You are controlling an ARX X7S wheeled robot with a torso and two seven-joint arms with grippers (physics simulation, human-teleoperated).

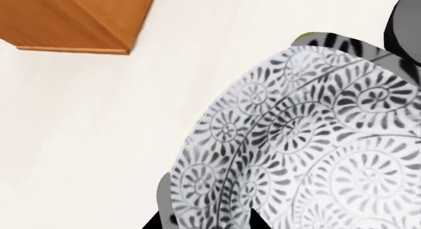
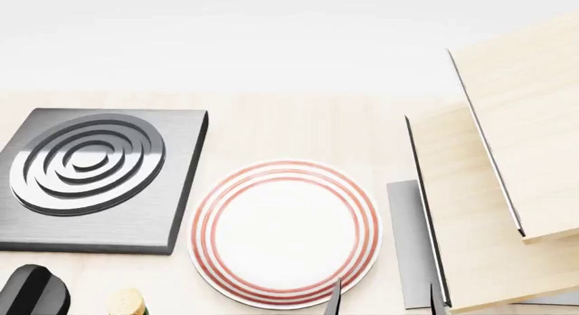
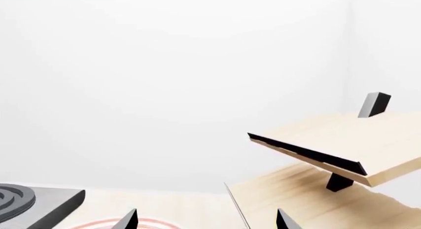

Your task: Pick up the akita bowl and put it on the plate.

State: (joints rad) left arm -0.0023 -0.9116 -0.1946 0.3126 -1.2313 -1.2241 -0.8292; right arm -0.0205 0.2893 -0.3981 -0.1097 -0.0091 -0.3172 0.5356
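The akita bowl (image 1: 309,145) fills most of the left wrist view and lies outside the head view. There it sits very close under the camera, on a pale surface, with an orange-brown wooden block (image 1: 79,19) well apart from it. Dark bits of the left gripper (image 1: 217,221) show at the bowl's edge, but whether its fingers are apart, together or clamped on the rim I cannot tell.

The plate (image 2: 285,232) lies bare on the wooden table (image 2: 299,125), just beside the dark square burner (image 2: 95,176), with the tilted wooden shelves (image 2: 506,193) on its other side. The right gripper (image 2: 384,298) hovers at the plate's near edge — two thin fingertips (image 3: 128,220) set apart, holding nothing.

As a judgement: a glazed ceramic bowl is stiff, fairly heavy, slick and chips easily. The rim is the natural hold — one finger inside the wall, one outside, pinched firmly, since the curved glaze may slip. It should be set down gently, centred within the plate's red rings.
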